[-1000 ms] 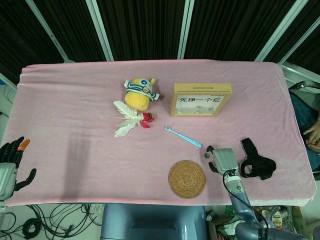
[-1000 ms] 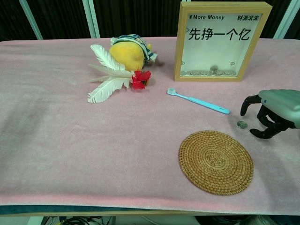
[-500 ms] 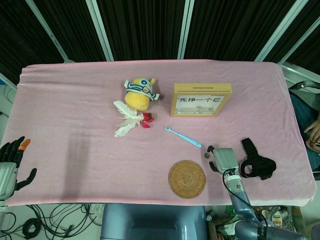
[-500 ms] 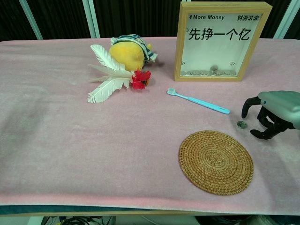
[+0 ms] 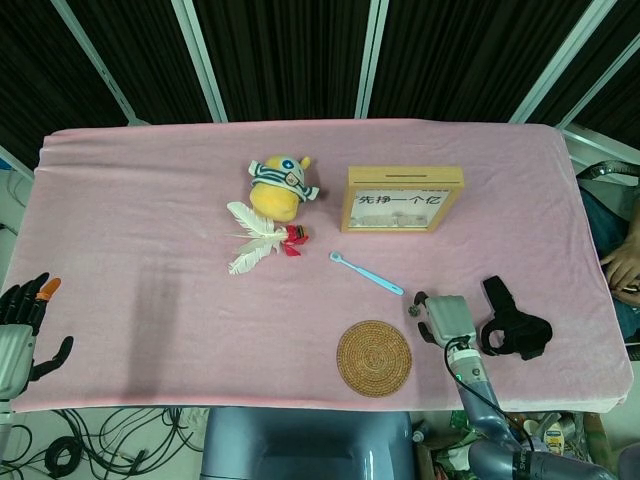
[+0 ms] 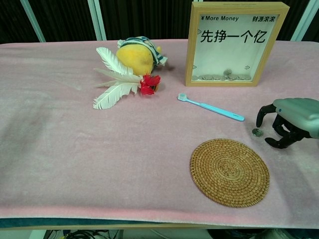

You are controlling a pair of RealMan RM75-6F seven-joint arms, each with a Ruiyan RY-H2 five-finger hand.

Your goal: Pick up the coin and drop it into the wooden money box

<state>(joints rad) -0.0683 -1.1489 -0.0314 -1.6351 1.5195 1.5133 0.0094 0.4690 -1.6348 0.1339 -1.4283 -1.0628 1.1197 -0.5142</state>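
A small silver coin [image 6: 257, 132] lies flat on the pink cloth, just right of the blue toothbrush's handle; in the head view the coin [image 5: 413, 311] shows as a dark speck. My right hand [image 6: 287, 121] hovers right beside the coin, its dark fingers [image 6: 264, 110] curved down and apart, holding nothing; the same hand [image 5: 444, 320] shows in the head view. The wooden money box [image 6: 236, 44] stands upright at the back, glass front with several coins inside; the box [image 5: 402, 198] shows its top slot in the head view. My left hand [image 5: 20, 330] hangs off the table's left edge, fingers spread.
A blue toothbrush [image 6: 211, 107] lies between the box and the coin. A round woven coaster [image 6: 230, 172] sits near the front edge. A yellow plush toy [image 6: 137, 56] and white feathers [image 6: 114, 78] lie at back left. A black strap [image 5: 514, 324] lies right of my right hand.
My right hand has shifted very slightly over the coin; the coin and all other objects stay where they were. The left hand has not moved.
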